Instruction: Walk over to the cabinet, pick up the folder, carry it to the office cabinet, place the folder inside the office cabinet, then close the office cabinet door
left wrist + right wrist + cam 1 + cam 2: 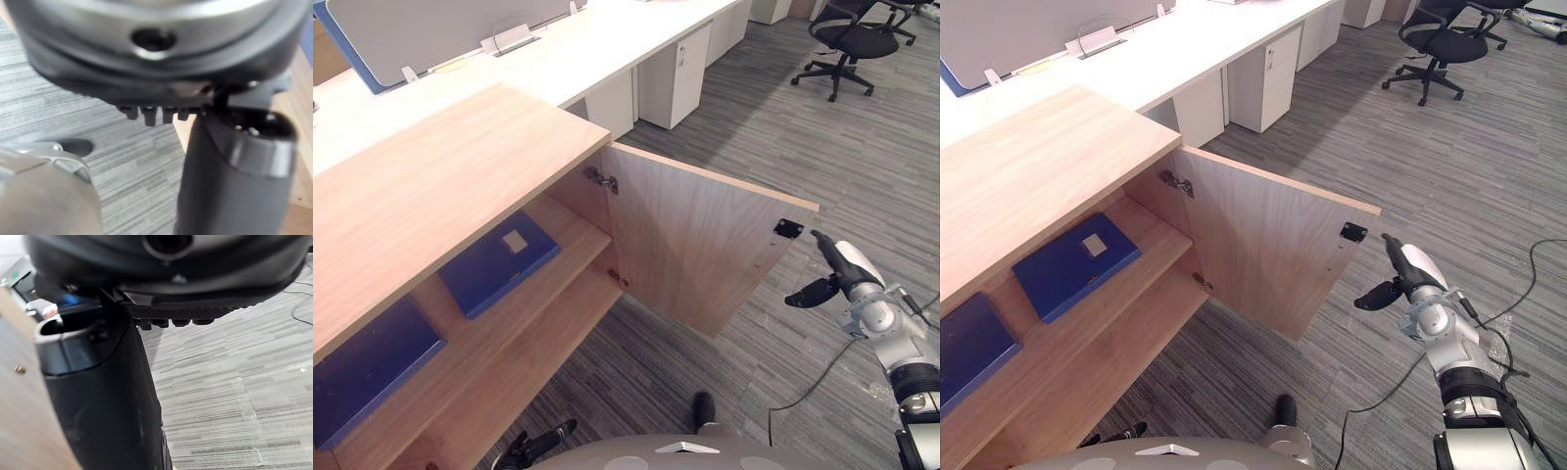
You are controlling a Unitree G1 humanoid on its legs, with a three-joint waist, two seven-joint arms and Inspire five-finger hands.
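Folder (pixel 499 262) lies on the shelf (pixel 576 233), well apart from the right hand (pixel 837 266), whose fingers are straight near the door (pixel 695 245). The left hand (pixel 540 446) is relaxed and half hidden.

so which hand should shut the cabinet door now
Right, probably. The right hand hangs open beside the free edge of the door; the left hand is low by the cabinet front, far from that edge.

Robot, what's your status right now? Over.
Right hand open near door edge; left hand open, low. Labelled folder on shelf, second folder beside it. Door wide open, nothing blocking it.
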